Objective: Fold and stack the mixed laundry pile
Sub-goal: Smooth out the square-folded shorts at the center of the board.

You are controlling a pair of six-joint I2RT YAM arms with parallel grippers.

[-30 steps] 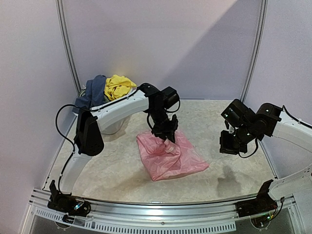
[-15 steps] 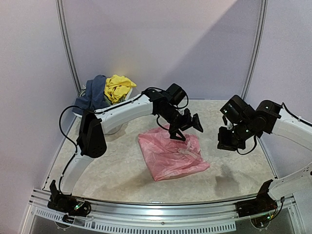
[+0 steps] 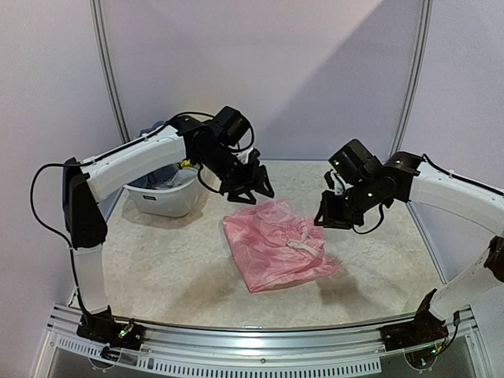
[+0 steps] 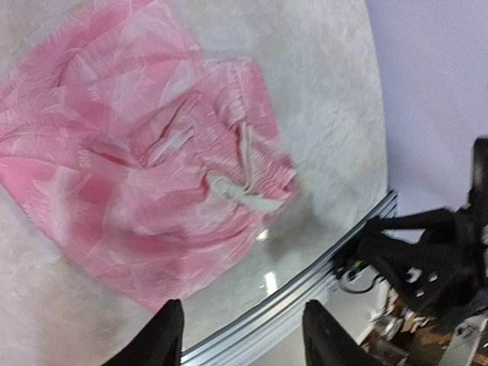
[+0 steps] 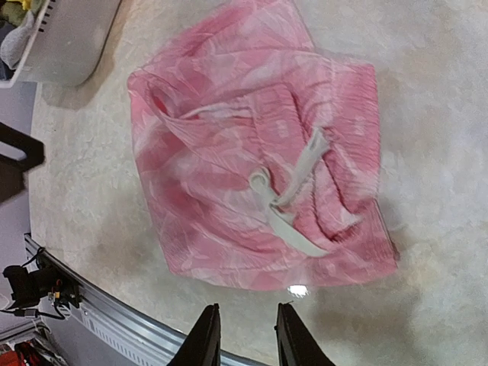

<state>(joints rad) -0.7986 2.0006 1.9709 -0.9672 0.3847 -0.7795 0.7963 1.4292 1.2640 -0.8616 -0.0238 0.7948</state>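
A pale pink patterned piece (image 3: 276, 248) with a white drawstring (image 5: 290, 206) lies roughly folded in the middle of the table. It also shows in the left wrist view (image 4: 145, 175) and the right wrist view (image 5: 244, 152). My left gripper (image 3: 250, 193) hangs open and empty above its far edge; its fingers (image 4: 168, 335) are about half open. My right gripper (image 3: 327, 219) is open and empty above the table just right of the piece, with its fingertips (image 5: 204, 335) apart. The other garments lie in the white tub (image 3: 164, 197), mostly hidden behind my left arm.
The white tub stands at the back left, and its corner shows in the right wrist view (image 5: 76, 38). Bits of grey and yellow cloth (image 5: 15, 30) show at its rim. A metal rail (image 3: 252, 346) runs along the table's near edge.
My left gripper let go of the pink piece, rose and swung back and left towards the tub. My right arm moved left, closer to the pink piece, which now lies flatter.
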